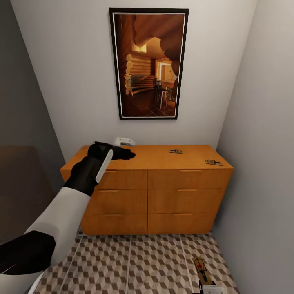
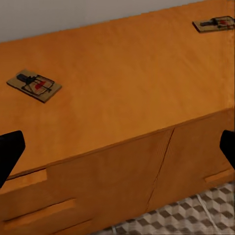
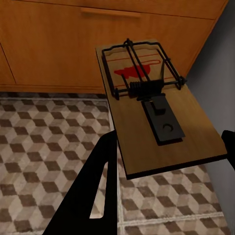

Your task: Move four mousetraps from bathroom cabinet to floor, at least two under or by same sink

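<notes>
Your right gripper (image 3: 164, 161) has its jaws clamped on a mousetrap (image 3: 147, 98) above the bathroom floor (image 3: 44, 132). Your left gripper (image 2: 117, 149) holds its jaws apart over the cabinet (image 2: 112, 88). No writing is readable.

No text, label, brand, number or sign can be read in any of the views. The mousetrap (image 3: 147, 105) in the right wrist view carries a red mouse figure with red lines and dark parts, without letters. The framed picture (image 1: 148, 63) on the wall above the cabinet (image 1: 163, 157) shows a log interior and has no writing on it.
</notes>
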Available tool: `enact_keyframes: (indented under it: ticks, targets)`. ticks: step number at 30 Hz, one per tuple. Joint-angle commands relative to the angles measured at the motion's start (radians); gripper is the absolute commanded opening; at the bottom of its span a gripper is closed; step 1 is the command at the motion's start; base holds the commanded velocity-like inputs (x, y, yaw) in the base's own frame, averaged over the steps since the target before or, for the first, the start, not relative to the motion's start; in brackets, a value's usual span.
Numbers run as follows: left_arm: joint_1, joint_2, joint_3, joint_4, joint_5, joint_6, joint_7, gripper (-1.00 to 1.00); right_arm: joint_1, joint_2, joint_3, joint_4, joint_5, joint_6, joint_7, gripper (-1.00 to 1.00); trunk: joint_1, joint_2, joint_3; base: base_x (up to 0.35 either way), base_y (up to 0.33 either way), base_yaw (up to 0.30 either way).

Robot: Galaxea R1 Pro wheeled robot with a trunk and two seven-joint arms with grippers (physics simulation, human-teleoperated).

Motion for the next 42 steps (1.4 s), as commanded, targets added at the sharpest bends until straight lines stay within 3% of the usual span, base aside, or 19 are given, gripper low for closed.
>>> enact_keyframes:
  ticks: [1,5,14,26,35,42]
  targets:
    - [-0.001,0.001,-0.011,-0.001,0.007,0.004,-0.006,1.0,-0.001,0.0,-0.007,0.001,0.008,-0.003,-0.003,-1.0,0.0,-0.001,-0.001,0.0,0.0,0.0]
    - [-0.001,0.006,-0.05,-0.001,0.006,0.004,-0.061,1.0,0.0,0.0,-0.007,0.001,0.008,-0.003,-0.003,-1.0,0.0,-0.001,-0.001,0.0,0.0,0.0]
    - [0.0,0.02,-0.075,-0.002,0.005,0.004,-0.143,1.0,0.0,0.0,-0.007,0.001,0.008,-0.003,-0.003,-1.0,0.0,-0.001,-0.001,0.0,0.0,0.0]
    - [0.0,0.024,-0.105,0.002,0.005,0.004,-0.157,1.0,0.0,0.0,-0.007,0.001,0.008,-0.003,-0.003,-1.0,0.0,-0.001,-0.001,0.0,0.0,0.0]
    - [-0.001,0.028,-0.153,0.003,0.005,0.006,-0.158,1.0,0.0,0.0,-0.007,0.001,0.008,-0.003,-0.003,-1.0,0.0,-0.001,-0.005,0.0,0.0,0.0]
    - [0.0,0.03,-0.163,0.002,0.004,0.006,-0.158,1.0,0.0,0.0,-0.007,0.001,0.008,-0.003,-0.003,-1.0,0.0,-0.001,-0.014,0.0,0.0,0.0]
